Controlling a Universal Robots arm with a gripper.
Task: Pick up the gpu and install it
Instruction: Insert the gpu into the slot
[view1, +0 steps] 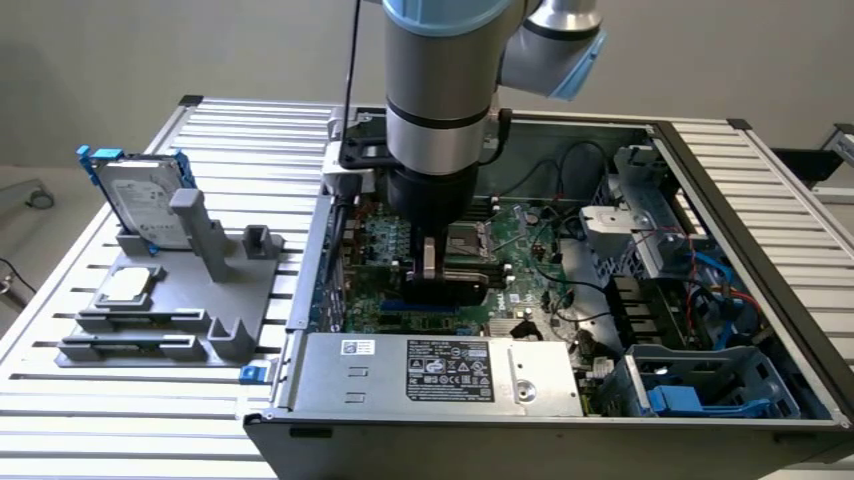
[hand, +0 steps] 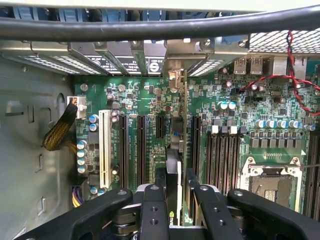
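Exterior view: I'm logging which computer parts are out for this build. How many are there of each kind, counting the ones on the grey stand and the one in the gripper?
hard drive: 1
processor chip: 1
graphics card: 1
memory module: 2
Total: 5

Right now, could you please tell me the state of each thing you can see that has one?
gpu: upright, gripped by the fingers over the motherboard slots.
computer case: open, side panel off.
processor socket: empty.
hard drive: standing in the gray holder.
processor chip: lying flat on the holder.
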